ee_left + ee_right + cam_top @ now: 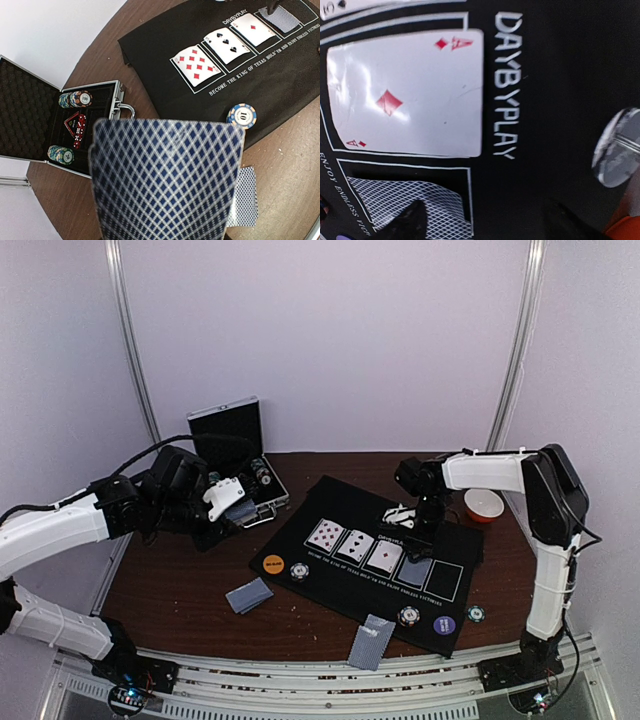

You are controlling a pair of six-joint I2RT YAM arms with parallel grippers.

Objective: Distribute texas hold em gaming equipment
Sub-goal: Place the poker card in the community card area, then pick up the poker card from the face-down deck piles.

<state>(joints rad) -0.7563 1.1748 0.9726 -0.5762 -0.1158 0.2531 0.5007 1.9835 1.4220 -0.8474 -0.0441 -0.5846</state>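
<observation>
Left pincer [238, 510] clenched on a blue-checked card [165, 180]. 1 card or several, cannot tell. Only the left wrist view shows the grip: the card's back fills the lens and hides the fingers. The top view only shows this pincer hanging over the table [180, 590], between the open case [235, 445] and the black mat [330, 502].

Left wrist view only: chip stacks [75, 99] and red dice [77, 130] in the case beside the pincer. A striped chip [241, 115] sits on the mat edge just past the held card.

Right pincer [487, 220] released, fingers [410, 222] spread wide with nothing between them, low over the mat. Right wrist view only: the ace of diamonds [405, 92] lies ahead of the fingertips, and the face-down card [415, 200] lies under 1 fingertip; contact cannot be told. A blurred round glassy thing beside the other finger cannot be identified.

Top view only: orange button [273, 563] between the 2 pincers. Purple button [443, 624], second chip [408, 616] and third chip [475, 614] lie behind the right pincer, toward the bases. 2 face-down card piles [249, 595] lie on the table there too. Bowl [484, 504] is just beside the right pincer.
</observation>
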